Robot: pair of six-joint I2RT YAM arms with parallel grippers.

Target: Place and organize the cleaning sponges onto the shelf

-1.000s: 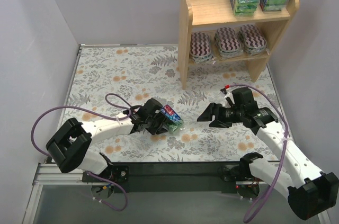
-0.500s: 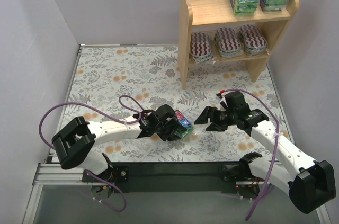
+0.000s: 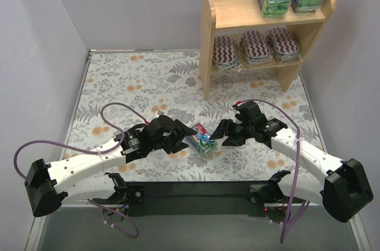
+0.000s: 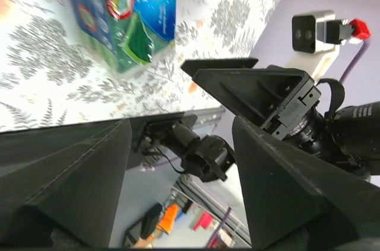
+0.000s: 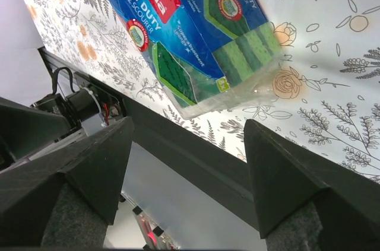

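Soft, even light falls from above on the bench (image 3: 119, 79) in the top view, which is bright and sharp to its corners, with only faint, soft-edged shadows toward the near edge. The lower tier of the shelf (image 3: 209, 31) at the far right corner sits in shade. In the left wrist view the sponge pack (image 4: 122, 16) is smeared, its print hard to read, and the left jaws are flat black. In the right wrist view the pack's label is crisp, its clear wrap glints mildly, and the right jaws loom dark and soft
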